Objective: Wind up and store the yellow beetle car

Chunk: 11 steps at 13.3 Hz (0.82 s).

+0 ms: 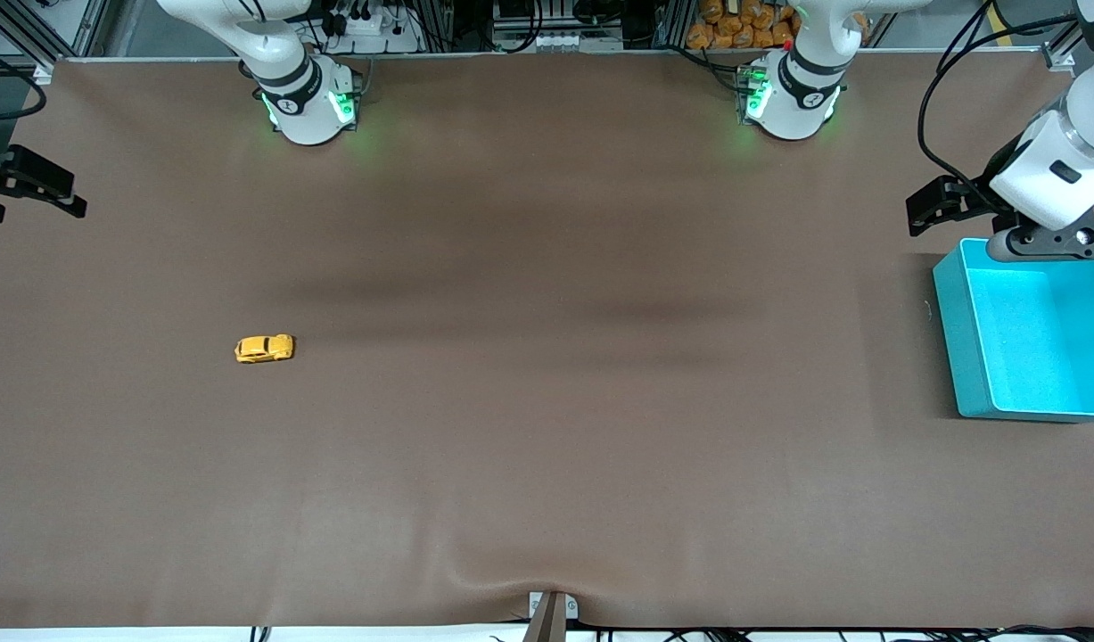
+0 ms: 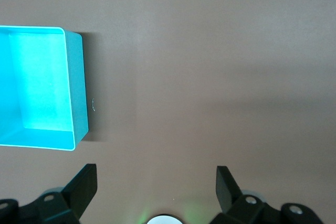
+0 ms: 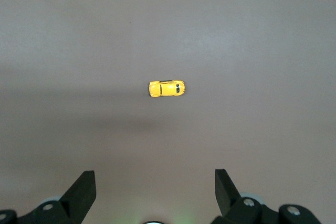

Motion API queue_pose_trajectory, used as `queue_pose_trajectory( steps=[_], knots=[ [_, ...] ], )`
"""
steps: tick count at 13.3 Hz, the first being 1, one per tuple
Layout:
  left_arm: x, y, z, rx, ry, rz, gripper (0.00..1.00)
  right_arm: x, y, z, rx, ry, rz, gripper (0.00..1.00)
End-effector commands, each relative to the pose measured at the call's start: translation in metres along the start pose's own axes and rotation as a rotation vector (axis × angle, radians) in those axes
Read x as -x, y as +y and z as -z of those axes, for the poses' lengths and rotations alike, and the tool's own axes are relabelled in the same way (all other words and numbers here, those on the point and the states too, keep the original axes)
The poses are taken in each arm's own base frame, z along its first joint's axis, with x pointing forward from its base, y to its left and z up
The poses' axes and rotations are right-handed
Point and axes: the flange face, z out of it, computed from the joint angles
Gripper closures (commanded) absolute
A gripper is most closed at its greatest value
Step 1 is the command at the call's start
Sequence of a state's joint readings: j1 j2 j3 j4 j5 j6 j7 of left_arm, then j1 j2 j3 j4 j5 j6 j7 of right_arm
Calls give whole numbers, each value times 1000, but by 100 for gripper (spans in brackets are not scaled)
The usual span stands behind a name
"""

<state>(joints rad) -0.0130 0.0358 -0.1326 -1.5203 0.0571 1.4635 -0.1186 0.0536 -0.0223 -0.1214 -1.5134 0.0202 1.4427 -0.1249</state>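
The yellow beetle car (image 1: 264, 349) is a tiny yellow-orange toy with dark windows. It stands alone on the brown table toward the right arm's end. In the right wrist view the car (image 3: 167, 88) lies well apart from my right gripper (image 3: 154, 179), which is open and empty. In the front view the right gripper (image 1: 43, 183) hangs over the table edge at the right arm's end. My left gripper (image 1: 943, 205) is open and empty beside the teal bin (image 1: 957, 357). It also shows in the left wrist view (image 2: 156, 177).
The open teal bin (image 2: 77, 93) stands at the left arm's end of the table and nothing shows inside it. The two arm bases (image 1: 310, 102) stand along the table edge farthest from the front camera.
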Motion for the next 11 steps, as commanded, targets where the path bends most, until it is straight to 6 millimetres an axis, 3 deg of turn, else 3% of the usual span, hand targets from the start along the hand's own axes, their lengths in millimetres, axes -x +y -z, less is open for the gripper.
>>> queue_pose_trajectory(
  steps=[1, 11],
  knots=[
    [8, 1, 8, 6, 0, -8, 0, -2, -5, 1, 19, -6, -7, 0],
    [8, 1, 8, 9, -1, -8, 0, -9, -17, -7, 23, -18, 18, 0]
  ],
)
